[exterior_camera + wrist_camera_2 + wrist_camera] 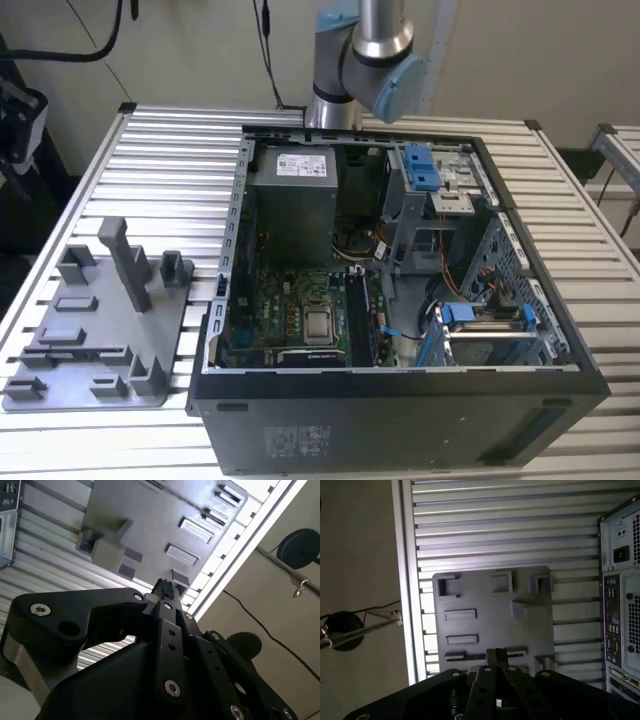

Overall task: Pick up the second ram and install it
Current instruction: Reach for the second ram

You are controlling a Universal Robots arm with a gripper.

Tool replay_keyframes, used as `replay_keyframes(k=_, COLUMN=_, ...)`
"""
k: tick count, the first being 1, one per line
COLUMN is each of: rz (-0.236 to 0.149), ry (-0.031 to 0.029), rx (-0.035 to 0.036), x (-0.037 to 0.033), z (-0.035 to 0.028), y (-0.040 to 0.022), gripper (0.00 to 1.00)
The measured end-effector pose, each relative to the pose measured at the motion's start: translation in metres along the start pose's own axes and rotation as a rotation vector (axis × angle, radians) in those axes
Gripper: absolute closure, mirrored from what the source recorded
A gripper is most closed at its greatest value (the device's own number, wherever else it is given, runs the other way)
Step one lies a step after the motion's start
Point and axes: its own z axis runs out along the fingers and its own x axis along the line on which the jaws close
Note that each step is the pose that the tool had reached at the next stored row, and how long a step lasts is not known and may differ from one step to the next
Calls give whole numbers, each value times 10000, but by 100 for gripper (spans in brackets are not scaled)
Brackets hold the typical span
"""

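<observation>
My gripper [496, 654] hangs high over the grey fixture tray [485, 615], with its black fingers pressed shut and nothing between them. The closed tips [165, 586] also point down at the tray [150, 520] in the second wrist view. A thin dark strip on edge, seemingly the second ram [462, 656], sits in the tray's long slot right beside the fingertips in the first wrist view. That slot [80, 352] runs along the front part of the tray [100, 330] on the exterior view's left. The arm [365, 60] rises behind the open computer case [400, 385].
A tall grey post [128, 262] and several small holders stand on the tray. The case holds a motherboard [300, 310], a power supply [292, 200] and blue-latched drive bays. Its rear panel [620, 580] lies beside the tray. The ribbed table ends close to the tray.
</observation>
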Motion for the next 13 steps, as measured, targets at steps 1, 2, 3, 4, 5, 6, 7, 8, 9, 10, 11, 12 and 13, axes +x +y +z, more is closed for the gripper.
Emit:
replay_keyframes(k=1, rz=0, ry=-1, rx=-1, x=-3, z=2, y=-45, gripper=89)
replay_keyframes(k=2, rz=-1, ry=1, rx=0, x=-7, z=3, y=-92, gripper=89)
replay_keyframes(k=3, rz=-1, ry=2, rx=1, x=-11, z=5, y=-137, gripper=89)
replay_keyframes(k=4, rz=-2, ry=2, rx=0, x=-15, z=7, y=-180, gripper=89)
replay_keyframes(k=5, rz=-2, ry=3, rx=0, x=-18, z=8, y=-226, gripper=89)
replay_keyframes(k=6, rz=-2, ry=2, rx=0, x=-20, z=11, y=-263, gripper=89)
replay_keyframes(k=7, rz=-3, ry=3, rx=0, x=-22, z=14, y=-297, gripper=89)
replay_keyframes(k=8, rz=-3, ry=3, rx=0, x=-21, z=17, y=-320, gripper=89)
replay_keyframes(k=9, rz=-4, ry=3, rx=1, x=-20, z=19, y=-325, gripper=89)
replay_keyframes(k=10, rz=-4, ry=3, rx=0, x=-20, z=18, y=-325, gripper=89)
replay_keyframes(k=11, rz=-4, ry=3, rx=0, x=-20, z=19, y=-325, gripper=89)
replay_keyframes(k=12, rz=-4, ry=3, rx=0, x=-20, z=19, y=-325, gripper=89)
replay_keyframes(k=13, rz=-4, ry=3, rx=0, x=-20, z=18, y=-325, gripper=89)
